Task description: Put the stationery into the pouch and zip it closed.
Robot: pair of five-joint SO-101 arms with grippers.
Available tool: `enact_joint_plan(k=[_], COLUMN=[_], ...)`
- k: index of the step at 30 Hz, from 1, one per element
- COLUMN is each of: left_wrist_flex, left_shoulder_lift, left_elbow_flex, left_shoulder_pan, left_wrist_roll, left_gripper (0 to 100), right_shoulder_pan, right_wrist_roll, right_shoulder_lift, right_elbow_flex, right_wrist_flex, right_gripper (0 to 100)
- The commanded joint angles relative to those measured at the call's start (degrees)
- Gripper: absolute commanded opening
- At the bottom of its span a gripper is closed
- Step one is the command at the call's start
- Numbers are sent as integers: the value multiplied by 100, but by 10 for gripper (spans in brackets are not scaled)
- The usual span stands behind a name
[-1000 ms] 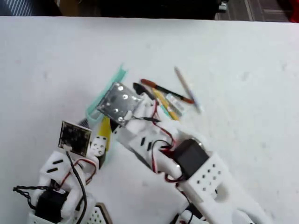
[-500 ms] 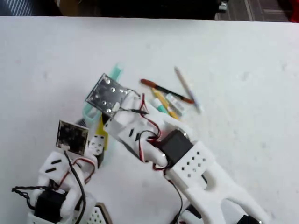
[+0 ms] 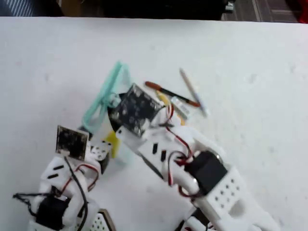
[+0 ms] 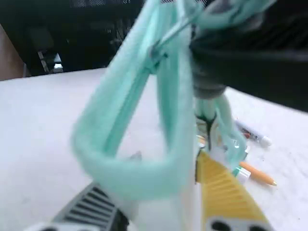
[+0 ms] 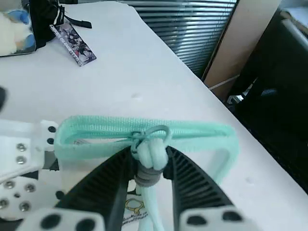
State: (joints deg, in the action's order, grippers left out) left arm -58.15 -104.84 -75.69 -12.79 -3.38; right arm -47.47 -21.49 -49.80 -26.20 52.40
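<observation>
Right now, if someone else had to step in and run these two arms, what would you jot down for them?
Left fingers: shut on one end of the mint pouch.
Right fingers: shut on the zip pull cord; the slider sits about midway along the top edge.
Pens: lying loose on the table beside the pouch, none picked up.
Done: both arms have hold of the pouch.
Left: load the pens, then zip it closed.
</observation>
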Motion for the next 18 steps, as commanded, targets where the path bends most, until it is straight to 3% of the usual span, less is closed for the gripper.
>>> enact_joint_plan(k=[1,13,18], left_wrist_flex=[-141,-211,-237], left_shoulder_lift=[-4,-4,-4], left_elbow_flex=[237,659,659], left_shoulder_pan=[-48,-66,-180], left_wrist_roll=[-202,-193,-185], left_gripper=[248,248,248], right_shoulder_pan=[242,470,470], right_wrist_roll=[-211,-255,-668], right_shoulder_lift=[-207,-215,-215], right_elbow_flex=[237,237,237], right_wrist_flex=[13,532,760], right_gripper=[17,17,17])
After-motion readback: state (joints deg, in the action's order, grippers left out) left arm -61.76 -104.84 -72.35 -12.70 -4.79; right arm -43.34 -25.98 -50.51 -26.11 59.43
